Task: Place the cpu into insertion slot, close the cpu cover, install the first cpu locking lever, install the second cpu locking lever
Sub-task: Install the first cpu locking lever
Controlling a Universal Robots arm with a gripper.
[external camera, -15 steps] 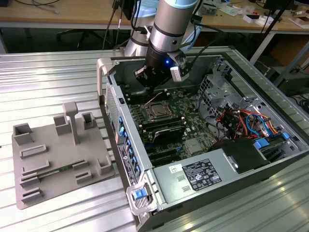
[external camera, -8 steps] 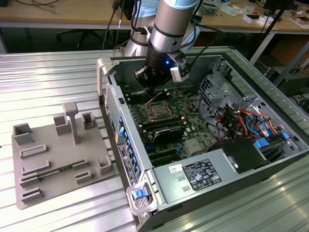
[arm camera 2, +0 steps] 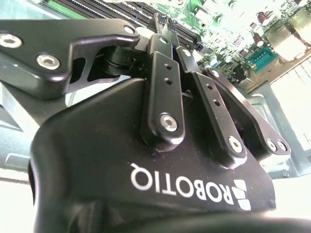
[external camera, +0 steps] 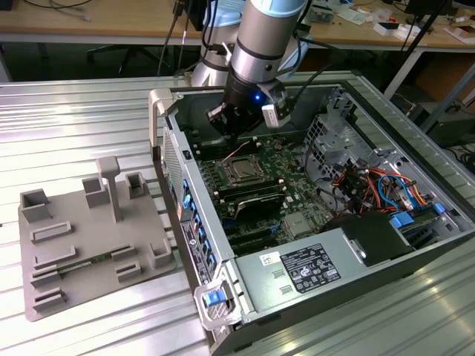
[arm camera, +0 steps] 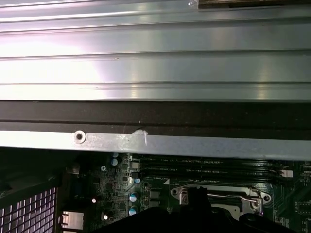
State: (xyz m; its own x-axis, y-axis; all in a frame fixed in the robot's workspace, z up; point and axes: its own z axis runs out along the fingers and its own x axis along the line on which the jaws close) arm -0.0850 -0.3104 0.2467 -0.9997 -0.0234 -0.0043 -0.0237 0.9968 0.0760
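Observation:
In the exterior view my gripper (external camera: 228, 133) hangs inside the open computer case, just above the far edge of the insertion slot (external camera: 231, 180) on the green board. The cpu (external camera: 242, 173) lies in the slot, its grey top showing through the window of the silver cpu cover (external camera: 253, 179), which looks folded flat over it. A thin wire locking lever (external camera: 239, 152) rises at an angle from the slot's far side, right under the gripper. In the second wrist view the fingers (arm camera 2: 156, 22) meet at a point, shut with nothing between them. The first wrist view has the slot's silver frame (arm camera: 219, 198).
Black memory slots (external camera: 256, 202) and a grey power supply (external camera: 300, 268) lie on the near side of the slot. Coloured cables (external camera: 375, 185) fill the exterior view's right. The case wall (arm camera: 146, 141) runs close by. A grey fixture tray (external camera: 89, 237) sits on the ribbed table (external camera: 74, 119).

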